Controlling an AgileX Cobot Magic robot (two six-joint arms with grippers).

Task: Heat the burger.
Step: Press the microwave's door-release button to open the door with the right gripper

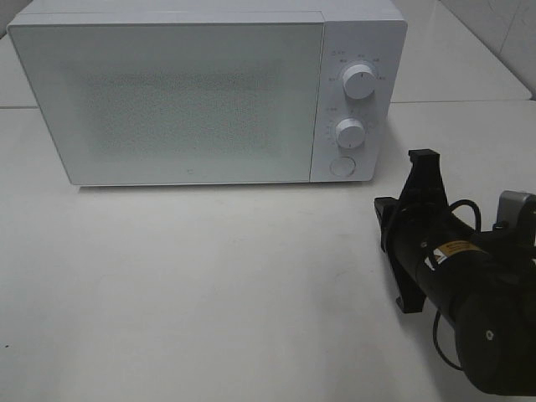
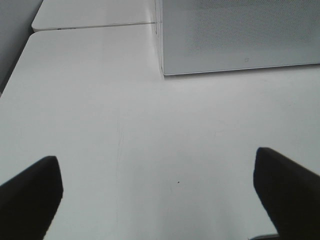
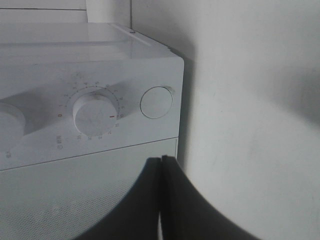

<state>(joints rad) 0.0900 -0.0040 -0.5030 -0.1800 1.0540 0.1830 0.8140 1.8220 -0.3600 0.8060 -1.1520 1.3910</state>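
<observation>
The burger shows in no view. The white microwave [image 1: 167, 92] stands at the back of the table with its door closed. My right gripper [image 1: 383, 224] hovers in front of the microwave's right end, turned on its side. In the right wrist view my right gripper [image 3: 161, 160] has its two dark fingers pressed together with nothing between them, facing the control panel. My left gripper [image 2: 157, 200] is open wide over bare table near the microwave's [image 2: 240, 35] front left corner and holds nothing. It is out of the exterior view.
The control panel carries an upper knob [image 1: 359, 81], a lower knob [image 1: 350, 131] and a round button [image 1: 342, 167]. The lower knob [image 3: 95, 111] and the button [image 3: 156, 102] lie close ahead of the right fingers. The white table [image 1: 209, 276] spreads in front.
</observation>
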